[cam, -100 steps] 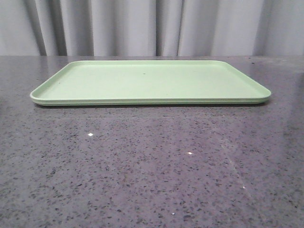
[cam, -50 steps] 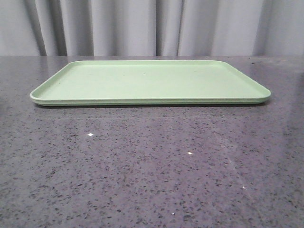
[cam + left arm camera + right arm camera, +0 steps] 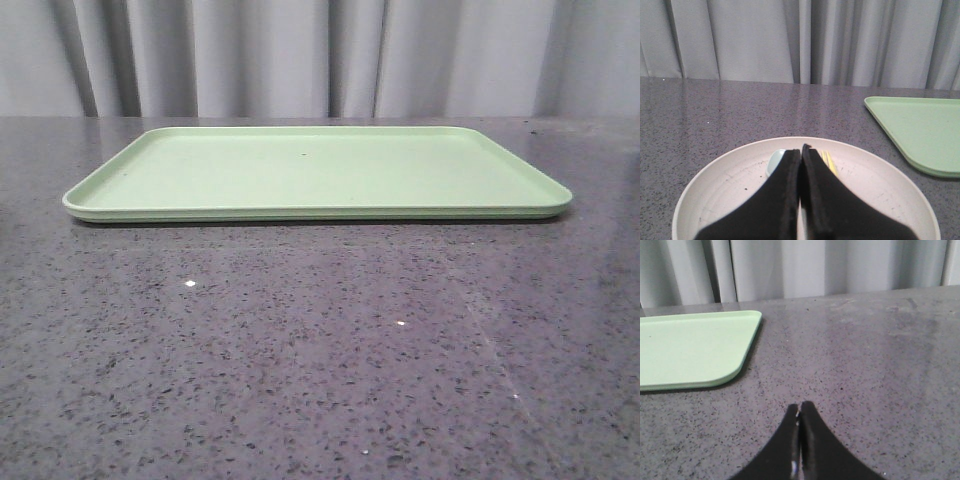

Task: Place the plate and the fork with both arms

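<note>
Fork [image 3: 829, 162] mostly hidden behind the left gripper [image 3: 801, 150], only a yellow sliver showing. Pale blue-grey spoon [image 3: 774, 161] likewise covered but for a rounded edge. Plate [image 3: 720, 175] cut off at its near rim. Tray [image 3: 920, 132] cropped in both wrist views. Neither gripper visible in the front view.

You're looking at a staged test setup rather than a lived-in kitchen — a dark speckled stone-look countertop [image 3: 320, 360] backed wall to wall by plain grey pleated curtains [image 3: 300, 55]. The only tableware you see is toy-like plastic — a light-green tray [image 3: 316, 172], a pale plate, a yellow fork and a pale blue-grey spoon — with no appliances or walls.
</note>
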### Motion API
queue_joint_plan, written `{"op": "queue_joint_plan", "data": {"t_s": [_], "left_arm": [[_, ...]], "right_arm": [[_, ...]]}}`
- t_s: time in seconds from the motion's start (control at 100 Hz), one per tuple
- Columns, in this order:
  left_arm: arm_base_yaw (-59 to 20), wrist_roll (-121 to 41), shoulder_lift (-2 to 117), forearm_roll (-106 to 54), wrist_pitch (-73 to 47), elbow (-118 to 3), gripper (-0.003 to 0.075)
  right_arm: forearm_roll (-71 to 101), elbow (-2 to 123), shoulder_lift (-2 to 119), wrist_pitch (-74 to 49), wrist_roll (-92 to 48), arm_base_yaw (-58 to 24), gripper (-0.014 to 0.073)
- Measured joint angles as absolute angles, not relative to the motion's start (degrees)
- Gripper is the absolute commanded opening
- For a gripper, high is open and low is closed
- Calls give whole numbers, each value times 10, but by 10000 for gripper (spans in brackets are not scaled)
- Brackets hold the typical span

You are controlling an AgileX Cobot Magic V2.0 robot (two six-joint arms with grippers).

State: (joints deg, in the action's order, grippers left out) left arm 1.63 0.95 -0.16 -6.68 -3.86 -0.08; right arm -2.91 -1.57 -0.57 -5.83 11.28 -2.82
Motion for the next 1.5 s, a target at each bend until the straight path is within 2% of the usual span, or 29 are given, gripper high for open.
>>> {"op": "queue_joint_plan", "data": {"t_s": [0.15, 0.32, 0.47, 0.74, 1.05, 1.12, 1.19, 1.24, 1.34, 1.39, 1.44, 1.5], "left_arm": [[16, 10, -2, -82, -63, -23, -21], [16, 10, 18, -85, -87, -101, -21], [16, 10, 83, -86, -117, -180, -21], [16, 10, 223, -86, -262, -331, -20], [16, 10, 324, -86, -293, -389, -19], [16, 10, 333, -86, -298, -390, -13], [16, 10, 335, -86, -300, -390, 29], [16, 10, 335, -86, -303, -390, 83], [16, 10, 335, -85, -306, -391, 239], [16, 10, 335, -85, -306, -391, 311], [16, 10, 335, -85, -306, -391, 356], [16, 10, 335, -85, -306, -391, 357]], "right_arm": [[-29, 7, -6, -74, 113, -28, -67], [-29, 78, 22, -121, 113, -28, -67], [-29, 147, 71, -184, 113, -28, -67], [-29, 261, 163, -315, 113, -28, -67], [-29, 332, 256, -398, 113, -28, -60], [-29, 339, 272, -406, 113, -28, -18], [-29, 339, 282, -410, 113, -28, 72], [-29, 339, 286, -411, 113, -28, 162], [-28, 339, 287, -413, 113, -28, 367], [-28, 339, 287, -413, 113, -28, 436], [-28, 339, 287, -413, 113, -28, 474], [-28, 339, 287, -408, 113, -28, 477]]}}
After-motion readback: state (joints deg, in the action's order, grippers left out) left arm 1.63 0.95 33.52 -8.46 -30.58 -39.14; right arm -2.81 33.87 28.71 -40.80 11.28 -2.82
